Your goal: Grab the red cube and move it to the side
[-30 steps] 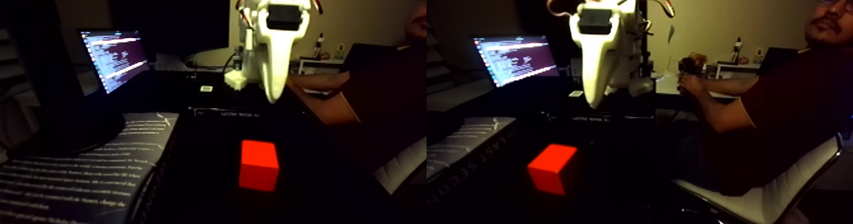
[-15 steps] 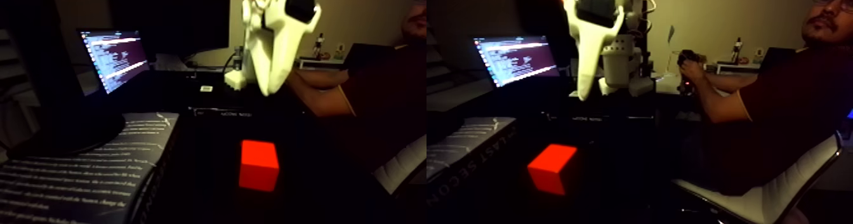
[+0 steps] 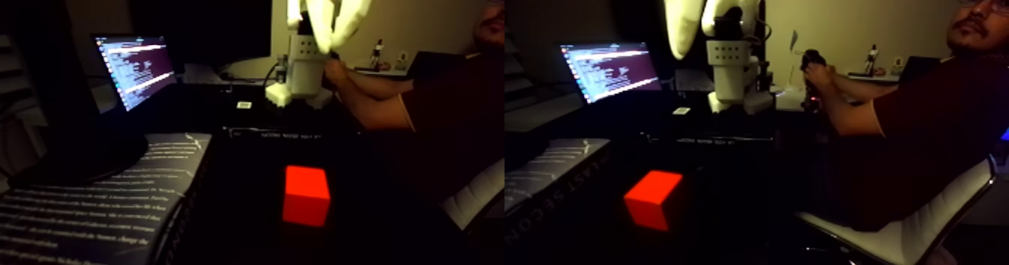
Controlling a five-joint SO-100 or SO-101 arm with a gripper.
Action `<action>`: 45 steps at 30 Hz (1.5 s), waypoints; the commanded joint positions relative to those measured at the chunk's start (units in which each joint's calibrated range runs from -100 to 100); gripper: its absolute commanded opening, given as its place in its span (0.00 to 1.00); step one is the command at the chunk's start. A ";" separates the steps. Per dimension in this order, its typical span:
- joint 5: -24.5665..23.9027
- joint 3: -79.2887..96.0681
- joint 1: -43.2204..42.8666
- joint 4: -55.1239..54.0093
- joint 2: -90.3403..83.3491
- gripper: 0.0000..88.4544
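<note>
The red cube [image 3: 306, 196] rests on the dark table near the front, seen again from another angle in the right half of the fixed view [image 3: 652, 199]. My white gripper [image 3: 331, 44] hangs high above and behind it at the top edge, well clear of the cube. In the left half the gripper [image 3: 697, 43] shows its fingertips together, so it is about closed with nothing held. Its upper part is cut off by the frame.
The arm's white base [image 3: 304, 73] stands behind the cube. A lit laptop [image 3: 135, 69] and a printed book [image 3: 97, 200] lie to the left. A seated person [image 3: 923, 125] on a white chair [image 3: 901, 234] reaches an arm [image 3: 375, 106] in from the right.
The gripper has risen and swung upward out of the frame's top, and its fingertips are still together. The cube has not moved. The person's hand shifted slightly.
</note>
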 commanded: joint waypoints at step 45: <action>18.08 -12.13 4.14 -13.50 35.81 0.03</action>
